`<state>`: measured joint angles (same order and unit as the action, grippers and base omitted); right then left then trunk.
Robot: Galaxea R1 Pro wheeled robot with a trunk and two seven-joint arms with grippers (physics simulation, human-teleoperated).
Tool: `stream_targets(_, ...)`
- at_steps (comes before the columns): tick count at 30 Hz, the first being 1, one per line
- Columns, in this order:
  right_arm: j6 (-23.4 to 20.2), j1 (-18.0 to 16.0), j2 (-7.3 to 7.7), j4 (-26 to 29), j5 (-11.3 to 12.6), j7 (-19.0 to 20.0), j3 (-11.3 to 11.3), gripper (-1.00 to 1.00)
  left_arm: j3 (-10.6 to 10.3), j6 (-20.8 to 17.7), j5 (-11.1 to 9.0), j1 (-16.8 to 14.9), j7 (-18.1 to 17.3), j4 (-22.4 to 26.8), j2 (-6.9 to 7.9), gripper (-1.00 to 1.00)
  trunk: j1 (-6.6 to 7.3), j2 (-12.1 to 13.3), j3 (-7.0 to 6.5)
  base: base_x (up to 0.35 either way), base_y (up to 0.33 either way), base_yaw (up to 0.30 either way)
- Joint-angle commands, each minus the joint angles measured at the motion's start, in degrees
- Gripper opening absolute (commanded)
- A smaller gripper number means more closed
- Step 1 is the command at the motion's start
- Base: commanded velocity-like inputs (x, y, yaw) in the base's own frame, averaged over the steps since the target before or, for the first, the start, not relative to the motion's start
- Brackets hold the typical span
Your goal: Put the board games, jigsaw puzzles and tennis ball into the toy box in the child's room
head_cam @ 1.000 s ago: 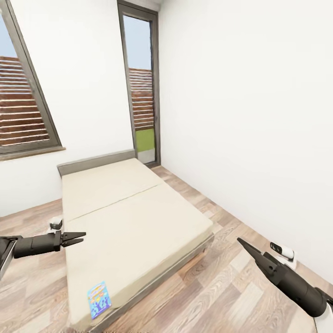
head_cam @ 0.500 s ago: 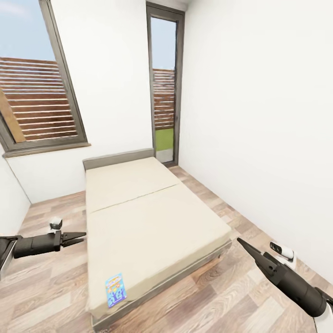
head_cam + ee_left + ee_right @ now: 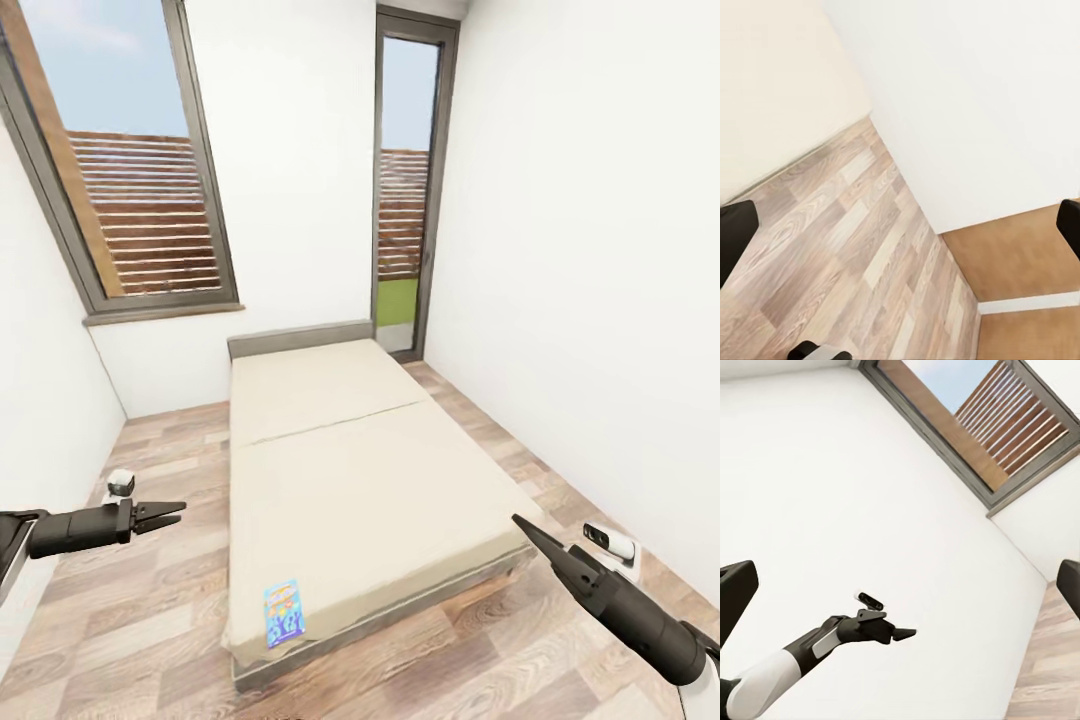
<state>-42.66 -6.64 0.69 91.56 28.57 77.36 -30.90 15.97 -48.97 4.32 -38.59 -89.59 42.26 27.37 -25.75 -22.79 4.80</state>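
Note:
A low bed with a beige mattress and grey frame fills the middle of the head view. One blue board game lies flat on the mattress near its front left corner. My left gripper hovers open over the floor to the left of the bed, about level with the game but well short of it; it also appears in the right wrist view. My right gripper is open and empty, hanging past the bed's front right corner. The table and the toy box are out of view.
White walls close in on the left and right. A large window and a tall glass door are in the far wall. Strips of wood floor run along both sides of the bed.
The camera has turned left, so the bed and the game now sit further right in the picture and the left wall has come into sight. Both arms keep their pose.

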Motion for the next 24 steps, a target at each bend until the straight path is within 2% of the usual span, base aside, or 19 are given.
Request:
stream_targets(1, -0.51, -0.04, 0.01, 0.02, 0.17, 0.08, -0.04, 1.00, 0.12, -0.60, 0.48, -0.08, -0.41, 0.01, -0.04, 1.00, -0.04, -0.13, 0.13, 0.000, 0.000, 0.282)
stream_targets(24, -0.48, -0.04, -0.07, 0.02, 0.11, 0.08, 0.12, 1.00, 0.03, -0.59, 0.52, -0.08, -0.41, 0.01, -0.04, 1.00, -0.04, -0.13, 0.06, 0.000, -0.018, 0.282)
